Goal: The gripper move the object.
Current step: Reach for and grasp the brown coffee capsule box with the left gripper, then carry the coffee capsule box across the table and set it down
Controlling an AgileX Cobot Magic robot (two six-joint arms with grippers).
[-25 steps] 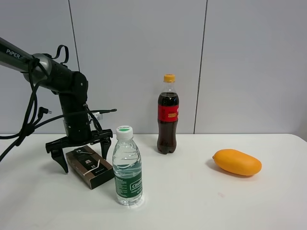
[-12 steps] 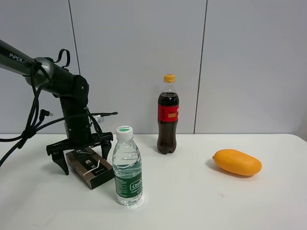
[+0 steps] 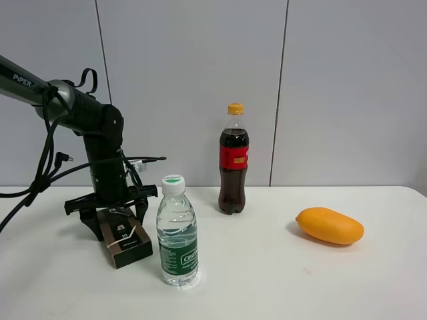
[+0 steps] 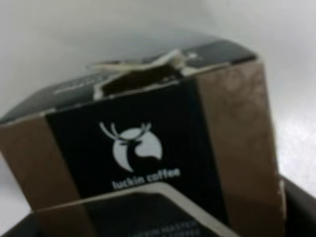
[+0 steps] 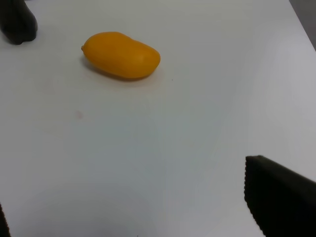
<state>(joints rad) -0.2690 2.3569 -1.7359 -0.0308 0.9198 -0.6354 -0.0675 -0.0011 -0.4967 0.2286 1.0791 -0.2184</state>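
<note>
The object is a dark brown carton (image 3: 125,237) with white lines, lying on the white table (image 3: 267,280) at the left. My left gripper (image 3: 117,219) hangs straight down over its far end, fingers closed against its sides. In the left wrist view the carton (image 4: 143,148) fills the picture, showing a white deer logo, "luckin coffee" and a torn top flap; two black fingers show at the edges. My right gripper (image 5: 140,215) is open and empty above bare table, with both fingers (image 5: 279,197) in view. It does not show in the exterior high view.
A clear green-labelled water bottle (image 3: 177,233) stands just right of the carton, close to the left gripper. A cola bottle (image 3: 233,163) stands behind the middle. An orange-yellow mango (image 3: 330,225) lies at the right, and also shows in the right wrist view (image 5: 121,54).
My left gripper's fingers, spread wide astride the carton earlier, have closed on it. The carton has turned from slanting to more end-on. The arm dropped slightly.
</note>
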